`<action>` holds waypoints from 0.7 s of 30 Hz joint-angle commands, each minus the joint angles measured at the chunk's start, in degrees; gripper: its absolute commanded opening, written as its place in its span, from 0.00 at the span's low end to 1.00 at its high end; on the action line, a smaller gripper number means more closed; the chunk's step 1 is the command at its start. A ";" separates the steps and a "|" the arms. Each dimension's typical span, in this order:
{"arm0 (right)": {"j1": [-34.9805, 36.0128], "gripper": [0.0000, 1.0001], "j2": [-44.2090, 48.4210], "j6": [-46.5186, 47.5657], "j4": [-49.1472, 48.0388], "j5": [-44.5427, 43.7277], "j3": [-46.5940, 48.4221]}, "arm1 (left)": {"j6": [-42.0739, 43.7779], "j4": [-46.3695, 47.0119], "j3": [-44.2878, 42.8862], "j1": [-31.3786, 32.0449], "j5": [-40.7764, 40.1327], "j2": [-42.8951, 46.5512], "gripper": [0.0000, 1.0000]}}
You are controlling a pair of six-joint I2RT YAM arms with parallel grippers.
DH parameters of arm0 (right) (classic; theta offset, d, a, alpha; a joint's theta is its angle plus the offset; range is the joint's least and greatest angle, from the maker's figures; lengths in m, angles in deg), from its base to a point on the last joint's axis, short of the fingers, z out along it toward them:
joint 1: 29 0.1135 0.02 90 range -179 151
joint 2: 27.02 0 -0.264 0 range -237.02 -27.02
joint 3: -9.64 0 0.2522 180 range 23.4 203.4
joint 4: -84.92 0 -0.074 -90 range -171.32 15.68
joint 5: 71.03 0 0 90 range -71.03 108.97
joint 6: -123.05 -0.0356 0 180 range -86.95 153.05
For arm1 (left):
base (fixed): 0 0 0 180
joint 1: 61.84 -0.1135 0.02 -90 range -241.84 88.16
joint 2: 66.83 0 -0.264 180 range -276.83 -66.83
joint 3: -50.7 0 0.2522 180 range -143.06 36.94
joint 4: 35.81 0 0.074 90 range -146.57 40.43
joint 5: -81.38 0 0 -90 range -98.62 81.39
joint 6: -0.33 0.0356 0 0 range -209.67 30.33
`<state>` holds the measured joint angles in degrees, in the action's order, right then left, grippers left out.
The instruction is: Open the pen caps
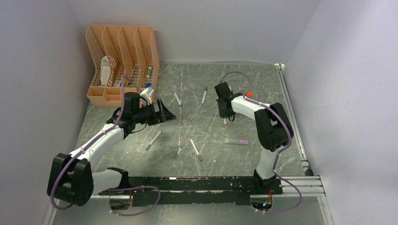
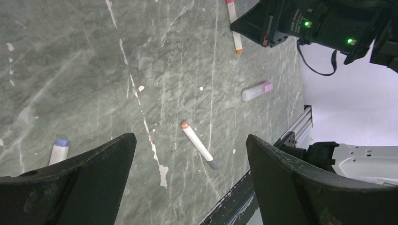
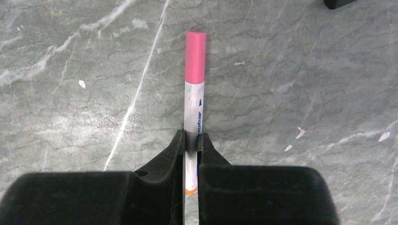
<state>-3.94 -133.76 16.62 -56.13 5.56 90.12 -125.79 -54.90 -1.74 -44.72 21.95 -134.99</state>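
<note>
**Item 1.** Orange plastic lattice organiser [image 1: 122, 51], at the far left corner of the green marbled desk [image 1: 263, 93]. Not part of the task.

**Item 2.** Left fingers [image 2: 94, 178]: black, spread wide apart, holding nothing. They hover over the desk just right of the organiser.

**Item 3.** Loose pens lying flat on the desk, well apart from one another:
- a slim grey pen [image 1: 153, 140]
- a white pen with a small blue cap [image 1: 177, 97]
- a second blue-capped white pen [image 1: 204, 95]
- a white pen with a grey end [image 1: 196, 150]

None is touched.

**Item 4.** Right fingers [image 3: 171, 154]: clamped together on the white barrel [image 3: 193, 105] of a slim pen, near its orange end. The stubby pink plastic cap [image 3: 195, 51] sits on the far end, seated and clear of the grip. Whether the pen is raised off the desk cannot be told.

**Item 5.** Pale lilac highlighter with a pink cap [image 1: 236, 141], on the desk near the right arm.

**Step in hand (judged):** the pen is secured for uncapping and the cap is not yet off.

**Next move calls for:** the right fingers to bring the pen left toward the middle of the desk and open there, the left staying about where they are.
</note>
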 commanded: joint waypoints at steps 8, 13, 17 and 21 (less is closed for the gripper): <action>1.16 0.00 14.97 -0.12 1.07 20.37 -3.96 | -12.31 16.18 3.26 0.63 7.32 1.07 0.99; 2.86 0.00 25.65 -5.51 -4.87 37.40 -11.70 | -19.58 25.32 6.09 2.19 9.37 2.49 0.99; 8.27 0.00 32.79 -12.20 -11.18 43.47 -18.16 | -20.24 25.61 5.40 5.78 6.76 2.63 0.99; 11.29 0.00 38.54 -17.27 -14.99 44.92 -22.01 | -20.50 25.91 4.92 8.54 4.52 1.89 0.99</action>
<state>5.17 -99.90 6.44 -65.27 44.16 70.91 -144.24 -32.93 4.10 -38.42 27.90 -133.39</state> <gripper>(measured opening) 0.045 0.992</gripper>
